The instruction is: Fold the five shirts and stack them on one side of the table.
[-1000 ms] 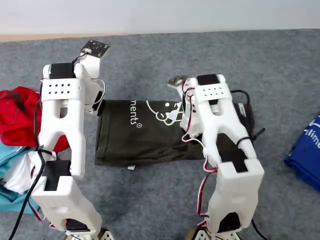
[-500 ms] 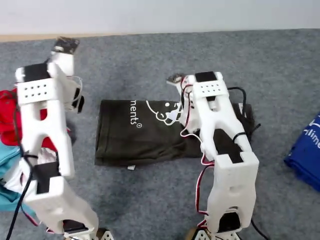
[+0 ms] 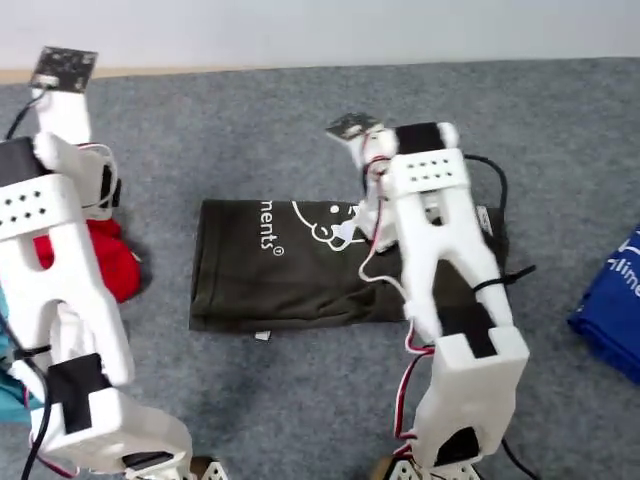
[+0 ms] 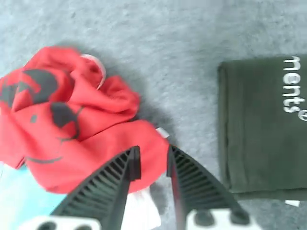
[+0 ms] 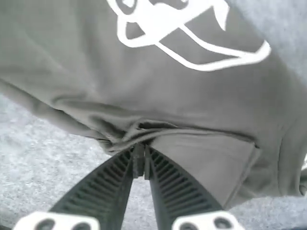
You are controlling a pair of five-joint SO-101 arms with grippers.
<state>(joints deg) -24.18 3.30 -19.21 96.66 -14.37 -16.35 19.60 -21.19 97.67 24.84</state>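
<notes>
Dark shirt [image 3: 290,265] at centre of table [image 3: 300,110], folded into a long band, edge pinched between pressed-together fingers of right gripper [image 5: 140,160]. Left gripper [image 4: 152,153], fingers slightly spread, above crumpled red shirt [image 4: 72,120] at left; teal shirt [image 4: 12,201] beside it; blue shirt [image 3: 612,300] far right. Judged early: first fold unfinished, no stack begun.

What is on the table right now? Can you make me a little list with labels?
Middle: dark green shirt, folded flat
Left side: red shirt, crumpled
Right edge: blue shirt, partly in view
Left gripper: open, over the red shirt's edge
Right gripper: shut on the dark green shirt's edge
</notes>
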